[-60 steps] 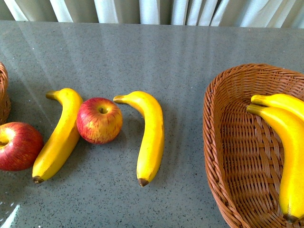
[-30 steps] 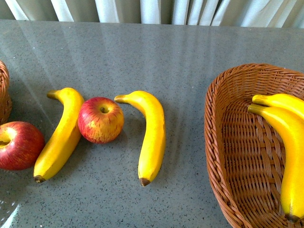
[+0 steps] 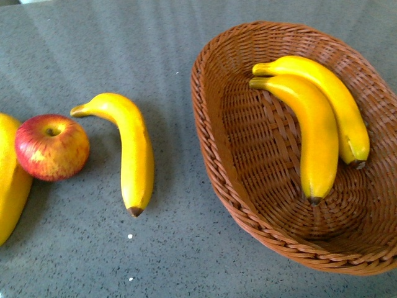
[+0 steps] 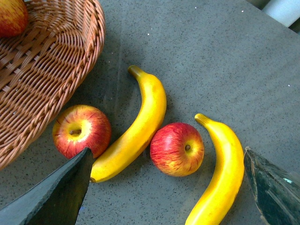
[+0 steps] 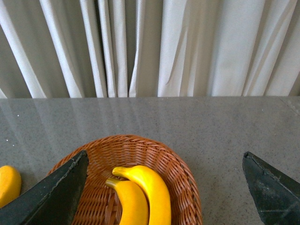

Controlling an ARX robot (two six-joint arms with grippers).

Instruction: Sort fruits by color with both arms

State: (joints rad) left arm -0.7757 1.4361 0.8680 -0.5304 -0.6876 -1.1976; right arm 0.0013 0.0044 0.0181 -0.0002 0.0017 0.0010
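On the grey table lie a yellow banana [image 3: 127,149], a red apple streaked with yellow [image 3: 52,146] and part of a second banana [image 3: 9,180] at the left edge. In the left wrist view my left gripper [image 4: 167,150] hangs open above that streaked apple [image 4: 177,148], between two bananas [image 4: 136,126] [image 4: 220,173]; another red apple [image 4: 80,131] lies by one finger [image 4: 56,197]. My right gripper [image 5: 165,153] is open and empty above a basket holding two bananas [image 5: 150,192] [image 5: 131,204]. Neither gripper shows in the front view.
A brown wicker basket [image 3: 201,124] on the right holds the two bananas [image 3: 313,136] [image 3: 332,102]. A second wicker basket [image 4: 96,28] on the left holds a red apple [image 4: 11,16]. White curtains [image 5: 187,47] hang behind the table's far edge.
The front view has swung right and downward: the right basket now shows whole, the leftmost apple and left basket are out of frame. The fruits keep their places relative to one another.
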